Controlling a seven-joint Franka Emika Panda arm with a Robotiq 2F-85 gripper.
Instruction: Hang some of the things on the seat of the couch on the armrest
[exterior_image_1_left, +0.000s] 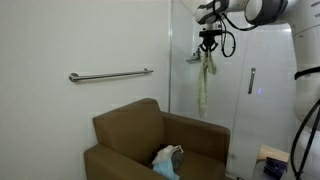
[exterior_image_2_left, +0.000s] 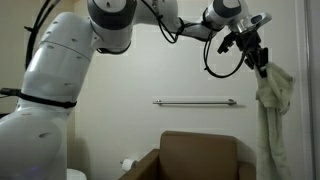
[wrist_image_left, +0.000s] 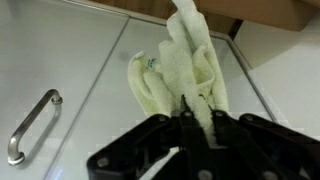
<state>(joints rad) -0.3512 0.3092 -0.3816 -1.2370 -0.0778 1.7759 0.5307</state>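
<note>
One pale towel (exterior_image_1_left: 203, 85), pinched in gripper (exterior_image_1_left: 208, 47); perhaps two cloths (exterior_image_1_left: 168, 160) on couch (exterior_image_1_left: 128, 125)

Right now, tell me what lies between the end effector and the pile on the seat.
In an exterior view, the long pale cloth the end effector holds hangs between them; below its tip, only the armrest precedes the pile.

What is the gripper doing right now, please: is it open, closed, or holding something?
Gripper: closed, holding the long pale cloth, which dangles from it in the air.
</note>
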